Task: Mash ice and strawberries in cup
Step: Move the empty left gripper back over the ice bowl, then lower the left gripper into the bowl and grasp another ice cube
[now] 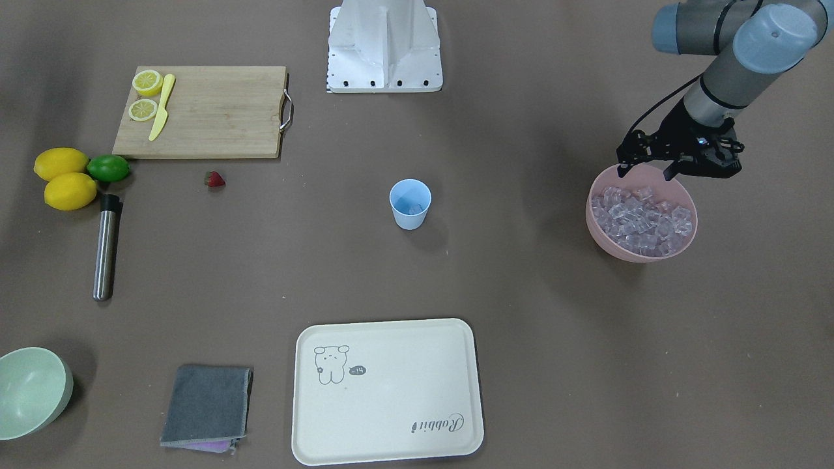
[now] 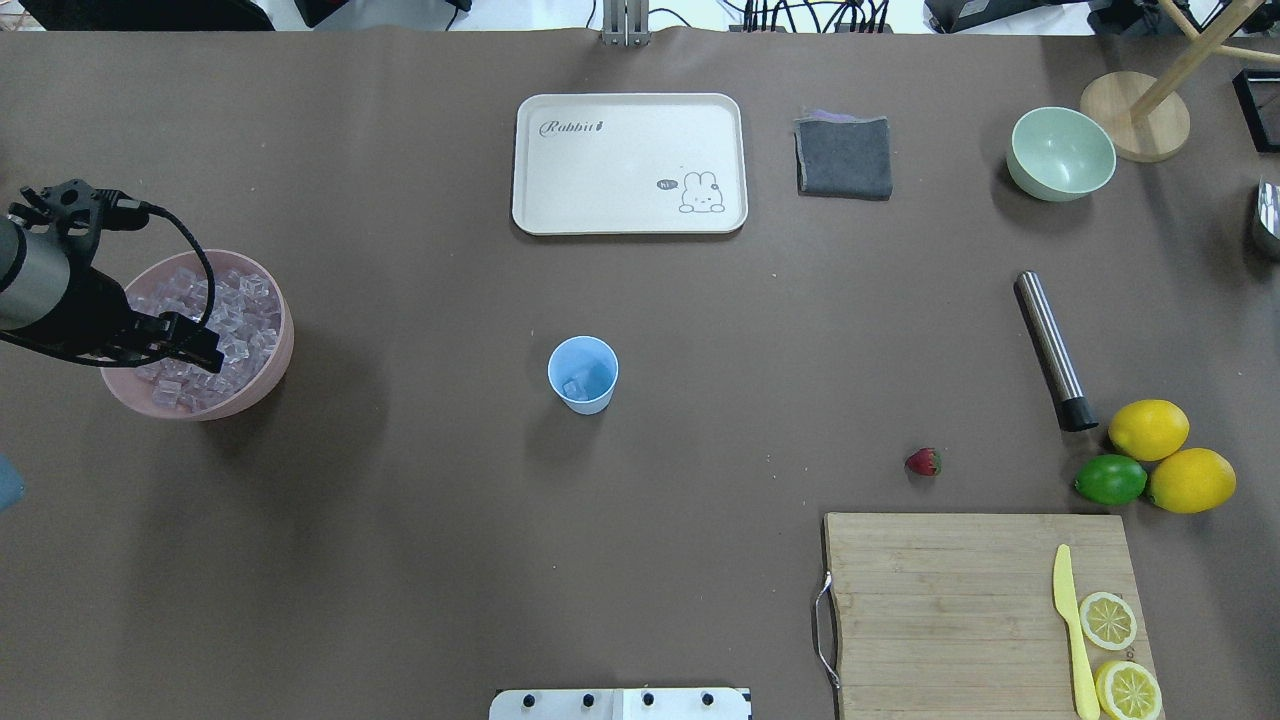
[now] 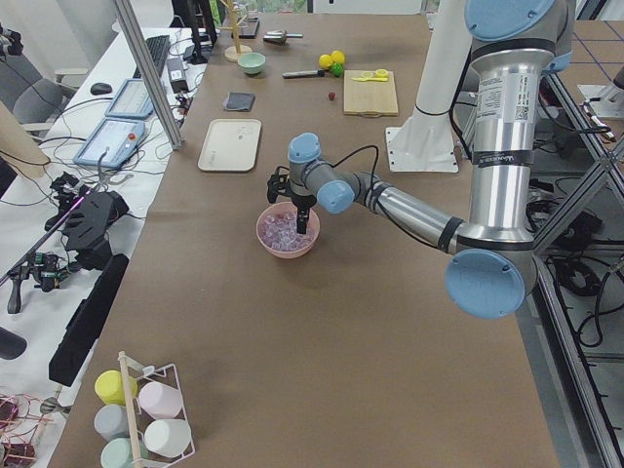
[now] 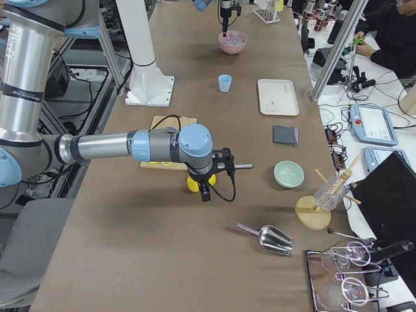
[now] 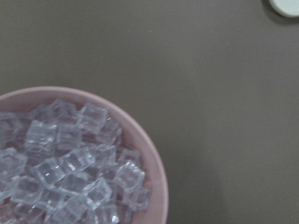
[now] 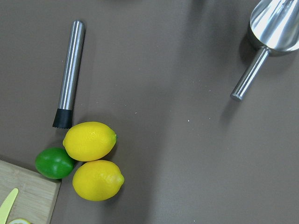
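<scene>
The light-blue cup [image 1: 410, 205] stands upright mid-table, and one clear cube shows inside it [image 2: 572, 388]. Many cubes of ice [image 1: 642, 218] fill a pink bowl [image 1: 651, 254]. My left gripper [image 1: 645, 174] hangs open just over the bowl's robot-side rim, nothing between its fingers. The left wrist view looks down on the ice [image 5: 70, 163]. A small red strawberry [image 1: 215, 179] lies on the table near the cutting board. My right gripper [image 4: 207, 192] shows only in the exterior right view, above the lemons; it is open.
A steel rod [image 1: 106, 247] lies beside two lemons [image 1: 62, 163] and a lime [image 1: 108, 168]. A wooden board [image 1: 208, 117] carries lemon halves and a yellow knife. A cream tray [image 1: 388, 391], grey cloth [image 1: 205, 404], pale-green bowl [image 1: 32, 387] and metal scoop [image 6: 275, 21] lie around.
</scene>
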